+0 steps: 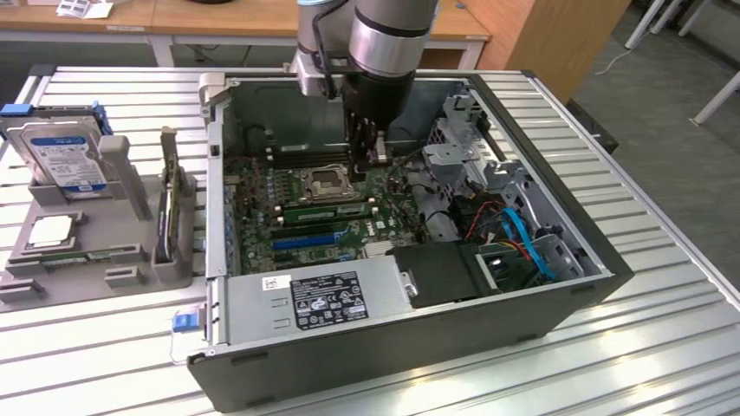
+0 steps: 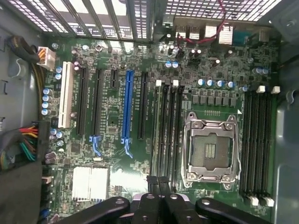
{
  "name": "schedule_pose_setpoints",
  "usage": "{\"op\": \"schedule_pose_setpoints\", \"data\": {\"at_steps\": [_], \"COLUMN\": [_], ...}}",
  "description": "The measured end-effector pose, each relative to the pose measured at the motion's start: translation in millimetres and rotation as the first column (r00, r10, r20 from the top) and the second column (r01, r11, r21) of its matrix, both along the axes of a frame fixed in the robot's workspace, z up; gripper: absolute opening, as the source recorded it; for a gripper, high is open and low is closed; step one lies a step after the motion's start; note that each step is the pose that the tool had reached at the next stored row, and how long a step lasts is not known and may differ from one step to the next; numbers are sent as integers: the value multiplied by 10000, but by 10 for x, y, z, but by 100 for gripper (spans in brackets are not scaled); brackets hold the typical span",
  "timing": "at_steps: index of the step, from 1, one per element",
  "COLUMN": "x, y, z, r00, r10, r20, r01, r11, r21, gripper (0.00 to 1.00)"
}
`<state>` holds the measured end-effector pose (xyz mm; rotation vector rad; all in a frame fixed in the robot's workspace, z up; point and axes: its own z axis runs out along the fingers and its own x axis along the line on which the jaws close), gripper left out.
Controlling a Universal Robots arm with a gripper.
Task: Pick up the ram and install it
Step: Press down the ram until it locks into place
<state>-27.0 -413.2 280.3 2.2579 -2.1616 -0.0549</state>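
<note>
Just beneath and ahead of the gripper (image 1: pixel 370 160), whose jaws are closed on nothing, the ram (image 1: pixel 329 209) appears seated beside the CPU socket (image 1: pixel 325 184), its long axis along the memory slot.

**A robotics lab bench**

The place looked like a lab: an opened computer case (image 1: pixel 405 260) sat on a slatted aluminium table (image 1: pixel 647 347), a grey parts fixture (image 1: pixel 104 251) beside it, wooden desks (image 1: pixel 231 17) behind.
</note>
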Motion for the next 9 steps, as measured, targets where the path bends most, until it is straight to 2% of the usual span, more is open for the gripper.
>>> {"op": "schedule_pose_setpoints", "data": {"at_steps": [9], "x": [133], "y": [-19], "z": [-163], "r00": [10000], "r10": [0], "r20": [17], "r01": [0], "r11": [10000], "r21": [0], "gripper": [11]}}
